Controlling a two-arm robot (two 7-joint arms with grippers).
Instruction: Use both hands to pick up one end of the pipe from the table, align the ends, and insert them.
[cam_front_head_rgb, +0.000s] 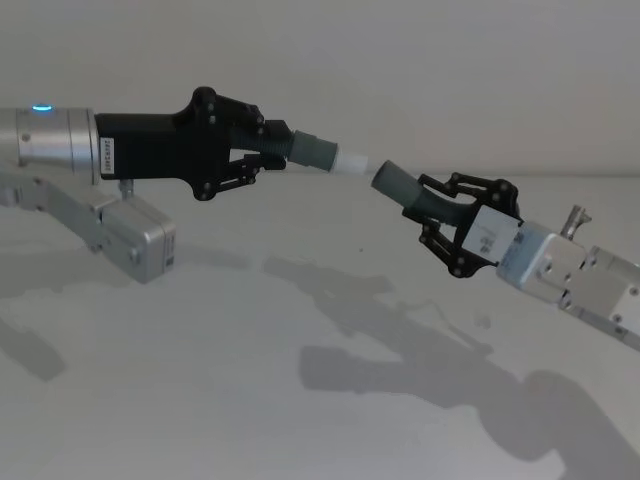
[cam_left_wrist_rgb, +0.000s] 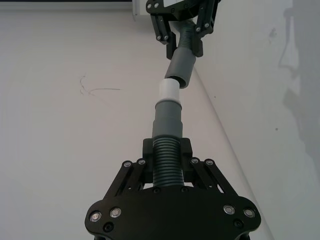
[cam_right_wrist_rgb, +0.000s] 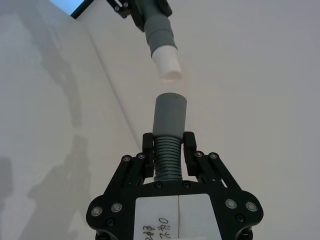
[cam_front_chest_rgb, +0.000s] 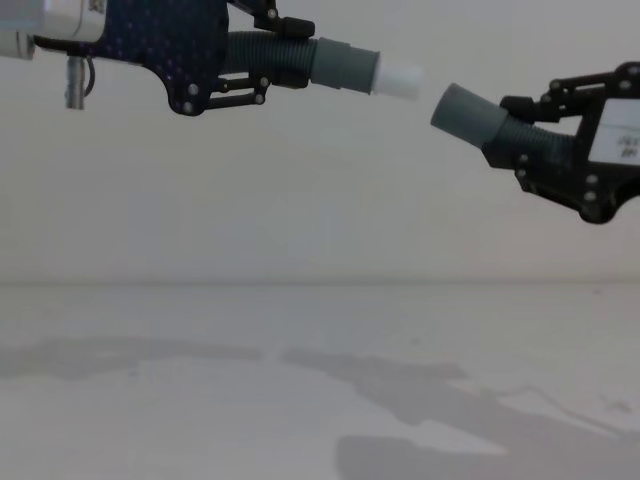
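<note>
- Nearest to the robot, the plain matte white table (cam_front_head_rgb: 200, 420) is seen, and the grey shadows (cam_front_head_rgb: 400, 370) of both arms are cast on it. No hose piece is lying on it in these views.
- Above the table, on the right, the black skeletal right gripper (cam_front_head_rgb: 425, 202) is held in the air. Its jaws are pinched on the ribbed part of a short dark grey corrugated hose piece (cam_right_wrist_rgb: 167, 160), so that the wide dark grey round cuff (cam_right_wrist_rgb: 170, 114) sticks out in front of the fingers.
- On the left, a little higher, the black skeletal left gripper (cam_front_head_rgb: 268, 152) is held. Its jaws are pressed on the ribs of the other dark grey corrugated hose piece (cam_left_wrist_rgb: 166, 162), and the smooth grey cuff (cam_left_wrist_rgb: 168, 117) with the narrow white tip (cam_left_wrist_rgb: 169, 91) points toward the right gripper.
- Between the grippers, the two ends are brought near but are apart: a small gap is seen in the chest view between the white tip (cam_front_chest_rgb: 398, 78) and the mouth of the wide cuff (cam_front_chest_rgb: 470, 115).
- The pick-up is judged as done. The alignment seems only partly done, because the wide cuff is tilted up while the white tip is nearly level, and the insertion is not yet made.
- Farthest, the back edge of the table is met by a pale wall (cam_front_chest_rgb: 320, 200).
</note>
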